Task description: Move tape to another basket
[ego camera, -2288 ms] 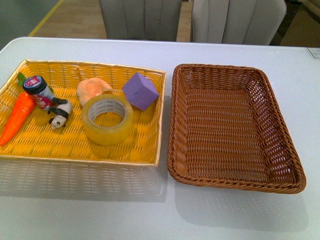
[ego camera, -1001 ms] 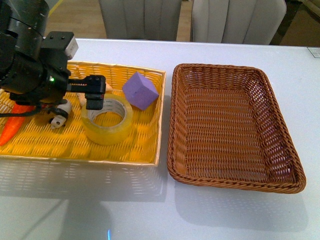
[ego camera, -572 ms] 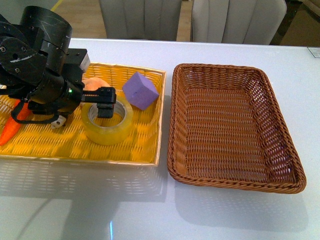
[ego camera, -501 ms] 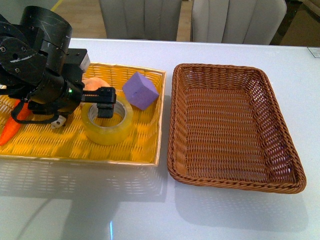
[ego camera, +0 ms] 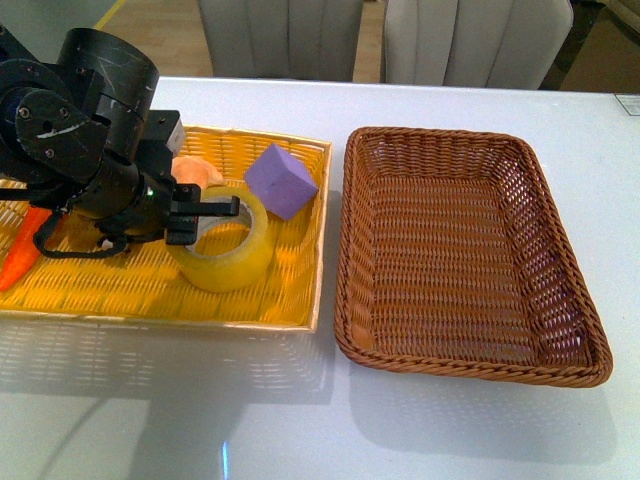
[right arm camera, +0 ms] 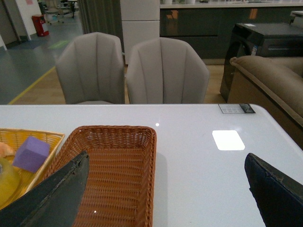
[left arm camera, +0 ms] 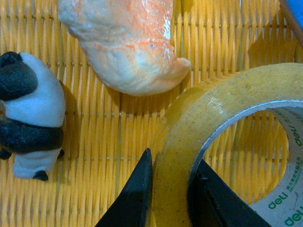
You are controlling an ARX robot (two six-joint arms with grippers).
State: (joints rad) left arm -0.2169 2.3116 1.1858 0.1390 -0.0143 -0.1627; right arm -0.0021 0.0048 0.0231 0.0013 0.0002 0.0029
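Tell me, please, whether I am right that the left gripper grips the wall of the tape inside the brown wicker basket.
Not quite: the tape sits in the yellow basket, not the brown basket, as the front view shows. The left gripper does grip its wall.

This looks like an open office or showroom floor with a lounge corner. A glossy white table [right arm camera: 199,142] carries the set-up, and beyond its far edge stand two grey upholstered chairs [right arm camera: 92,68] with ribbed backs. Behind them runs a wall of dark cabinets [right arm camera: 208,23] beside a white pillar [right arm camera: 137,23]. A brown sofa [right arm camera: 270,80] sits past the table's far right corner. A yellow floor line [right arm camera: 31,85] borders a grey corridor — a red bin [right arm camera: 41,26] stands down it. On the table, a brown wicker basket [ego camera: 450,260] and a yellow basket [ego camera: 250,134] of toy-like props look like a staged test layout.
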